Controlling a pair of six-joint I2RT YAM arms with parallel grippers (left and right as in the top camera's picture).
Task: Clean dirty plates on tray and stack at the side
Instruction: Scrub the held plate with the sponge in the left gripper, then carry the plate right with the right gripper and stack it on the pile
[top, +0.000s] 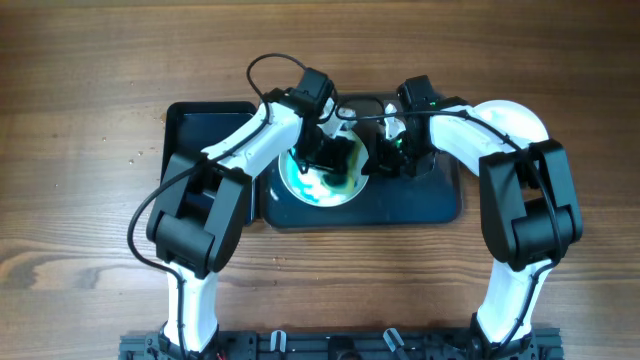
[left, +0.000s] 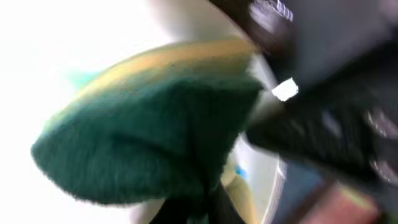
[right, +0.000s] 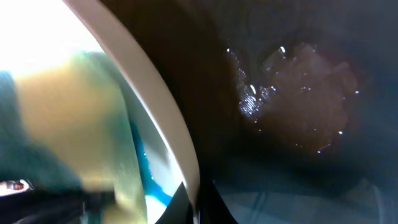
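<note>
A white plate (top: 322, 183) smeared with blue-green liquid lies on the dark tray (top: 420, 205). My left gripper (top: 335, 155) is shut on a green and yellow sponge (left: 155, 124), which presses on the plate's surface (left: 56, 37). My right gripper (top: 385, 160) is shut on the plate's right rim (right: 177, 146), one finger on each side of the rim. Blue liquid (right: 152, 180) shows on the plate in the right wrist view, beside the sponge (right: 68, 124).
A second dark tray (top: 195, 130) lies to the left, partly under my left arm. A wet patch (right: 298, 99) glistens on the tray floor to the right of the plate. Bare wooden table (top: 80, 120) surrounds both trays.
</note>
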